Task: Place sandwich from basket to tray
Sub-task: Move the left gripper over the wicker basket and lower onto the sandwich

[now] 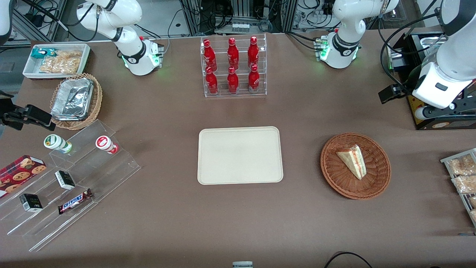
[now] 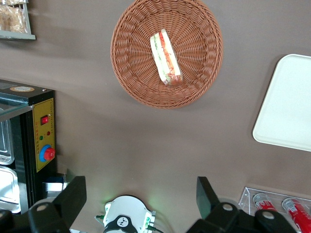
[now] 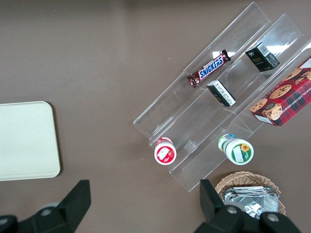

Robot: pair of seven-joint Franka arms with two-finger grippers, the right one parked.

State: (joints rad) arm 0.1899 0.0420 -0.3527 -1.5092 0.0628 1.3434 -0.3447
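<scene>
Right now my gripper (image 2: pixel 141 196) hangs high over bare table, its two fingers spread wide with nothing between them, nearer the arm's own base than the basket (image 2: pixel 204 73). From the wrist camera I look straight down on that reddish wicker round, and the sandwich (image 2: pixel 165 57) lies in it a little off the middle, resting on one edge so the red and green filling edge shows along its length. I judge that lie suits a pinch across the two bread faces, provided I turn the wrist to match the wedge. In the front view the sandwich (image 1: pixel 352 160) lies with its narrow end pointing toward the camera, and the basket (image 1: pixel 379 175) sits toward the working arm's end of the table. The tray (image 1: pixel 240 154) is well apart from it, mid-table, lying flat with nothing on it, so I have the whole of it to put down on. None of the transfer has begun, as I read it. The brown tablecloth (image 1: pixel 297 223) is plain and matte. An acrylic rack of red bottles (image 1: pixel 232 65) stands farther from the front camera than the tray, off my likely path
</scene>
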